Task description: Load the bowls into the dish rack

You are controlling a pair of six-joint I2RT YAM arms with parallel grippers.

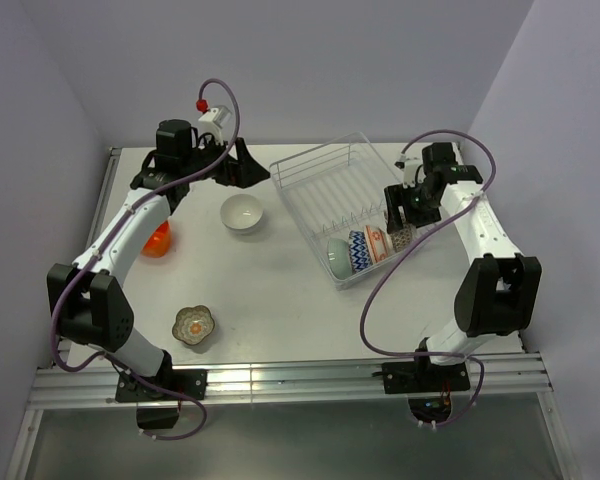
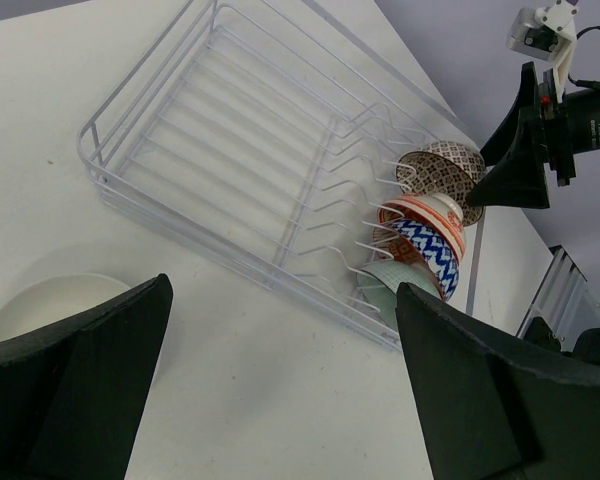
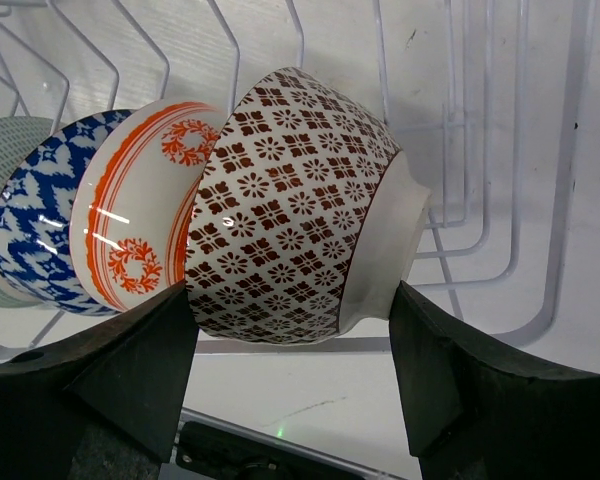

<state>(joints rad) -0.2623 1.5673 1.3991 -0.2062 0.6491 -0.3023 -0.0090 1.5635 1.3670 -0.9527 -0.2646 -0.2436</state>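
The clear dish rack (image 1: 310, 170) lies at the back right. At its near end three bowls stand on edge: pale teal (image 1: 337, 258), blue-and-white patterned (image 1: 358, 250) and orange-white patterned (image 1: 378, 242). My right gripper (image 3: 292, 300) is shut on a dark red patterned bowl (image 3: 290, 200), which leans against the orange-white bowl (image 3: 140, 230). My left gripper (image 2: 280, 300) hangs wide open above the table between the rack (image 2: 180, 215) and the white bowl (image 2: 50, 305). The white bowl (image 1: 242, 213), an orange-red bowl (image 1: 157, 240) and an olive flower-shaped bowl (image 1: 194, 326) sit on the table.
The left arm (image 1: 130, 225) reaches over the orange-red bowl and partly hides it. The far half of the rack holds only bare prongs (image 2: 230, 120). Walls close in behind and on both sides of the table.
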